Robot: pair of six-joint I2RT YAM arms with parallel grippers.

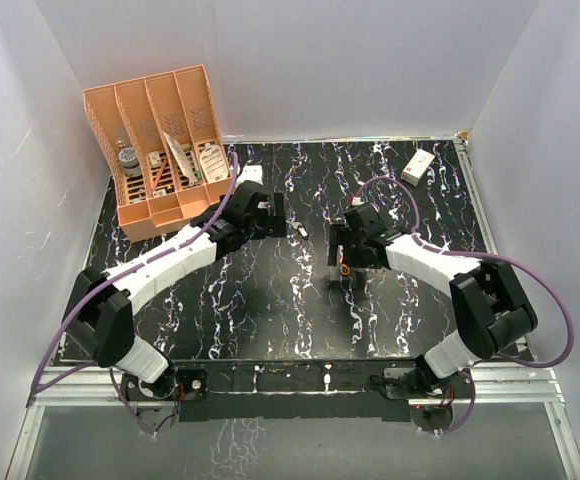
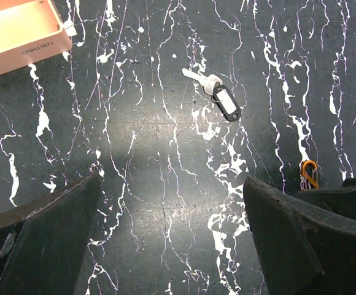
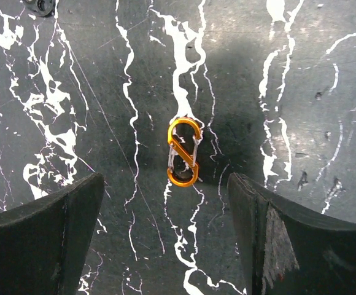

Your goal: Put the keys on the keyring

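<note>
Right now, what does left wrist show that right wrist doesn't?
Left wrist only: the keys whole, silver blade plus black tag, and a corner of the orange organizer. Right wrist only: the keyring close up, lying untouched between the open fingers of the right gripper. Both: the keyring, small near left wrist's right edge, and the marbled table. A dark scrap at right wrist's top-left corner may be the keys; can't tell.

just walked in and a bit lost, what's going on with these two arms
Two robot arms are working over a black marbled table to get keys onto a keyring. The left gripper is open and holds nothing; the keys lie on the table just ahead of it. The right gripper is also open, lined up over the orange keyring, which lies flat on the table. Nothing has been picked up yet.
</note>
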